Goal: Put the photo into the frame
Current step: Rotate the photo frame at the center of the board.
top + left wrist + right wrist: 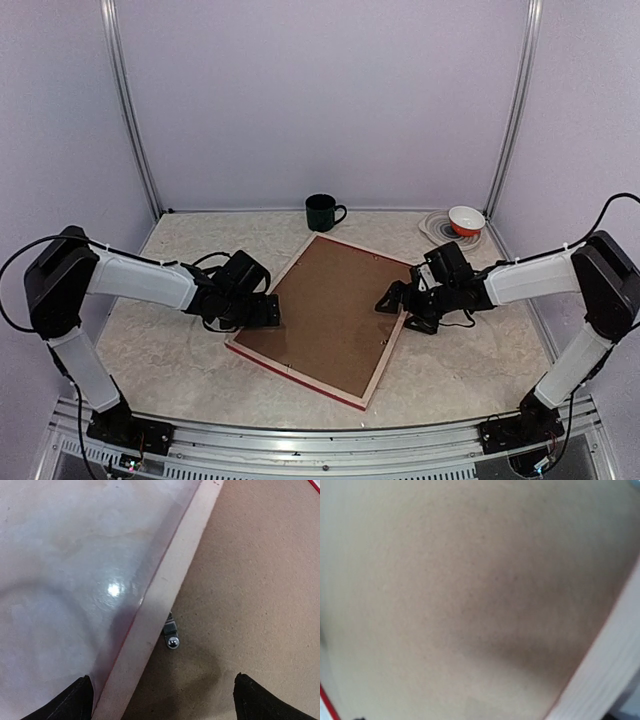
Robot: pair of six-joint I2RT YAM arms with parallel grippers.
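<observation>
- Frame [300, 377] — face down, brown backing board [325, 310] uppermost.
- Left gripper [162, 698] — jaws spread wide over frame's left rim, gripping nothing.
- Right gripper [402, 311] — spread wide, empty.

We get only blur from the right wrist, backing board [470, 590] and frame [605, 675] rail cropped there, left fingertips [265, 705] cut by our bottom edge.

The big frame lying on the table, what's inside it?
A brown backing board fills the frame, which lies face down; a small metal clip sits at the board's edge. Anything beneath the board, such as a photo, is covered.
</observation>
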